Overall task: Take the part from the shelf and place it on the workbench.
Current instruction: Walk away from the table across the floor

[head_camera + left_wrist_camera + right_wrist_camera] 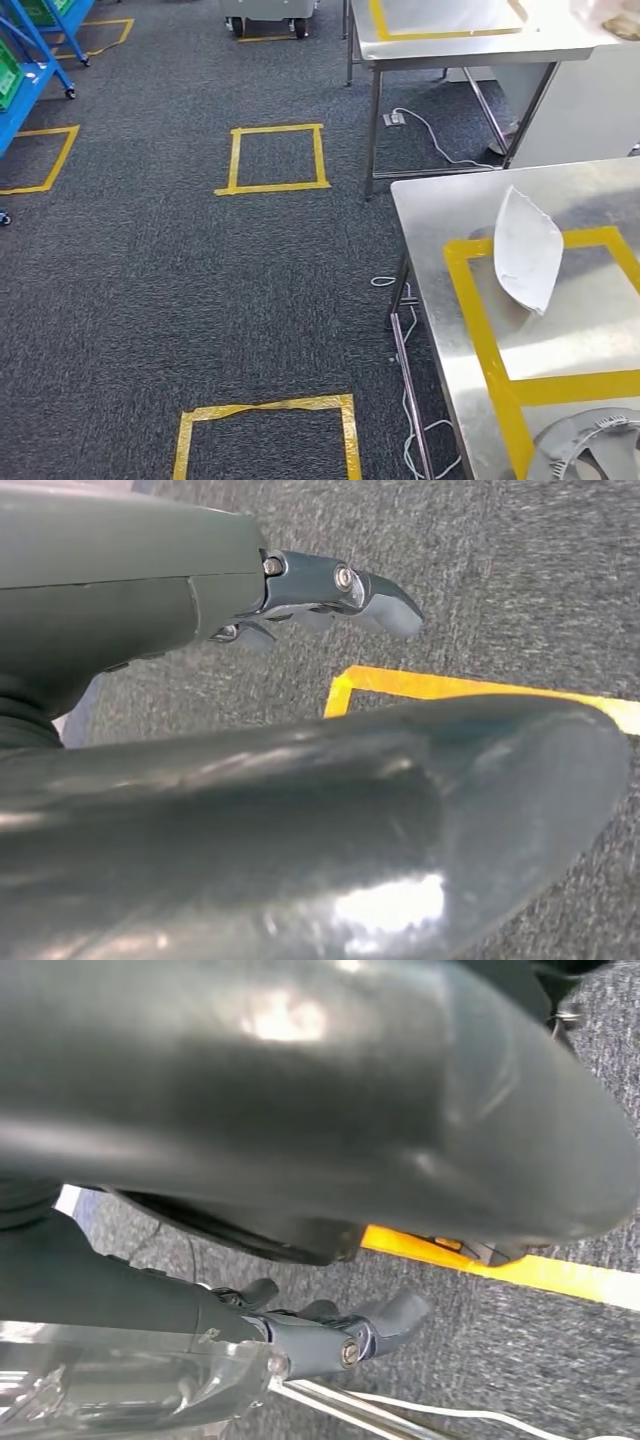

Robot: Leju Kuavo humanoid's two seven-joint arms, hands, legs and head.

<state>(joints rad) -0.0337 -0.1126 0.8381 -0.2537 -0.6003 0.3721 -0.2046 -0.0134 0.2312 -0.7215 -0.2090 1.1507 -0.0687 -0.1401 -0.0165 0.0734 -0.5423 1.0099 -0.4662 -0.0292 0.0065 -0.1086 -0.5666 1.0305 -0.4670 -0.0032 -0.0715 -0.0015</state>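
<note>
Head view: a white curved part point(527, 250) lies tilted on the steel workbench point(445, 215), across the far side of its yellow tape frame point(483, 330). No writing is readable.

Left wrist view: the left hand point(249, 720) hangs over grey carpet point(528, 570), fingers point(355, 590) straight, holding nothing.

Right wrist view: the right hand point(317, 1160) has its fingers point(362, 1330) straight and empty, above white cables point(453, 1415).

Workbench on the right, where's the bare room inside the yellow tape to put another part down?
On the workbench, the yellow tape frame is bare below the white part. The upper area is taken by that part; the near corner holds a metal ring.
</note>
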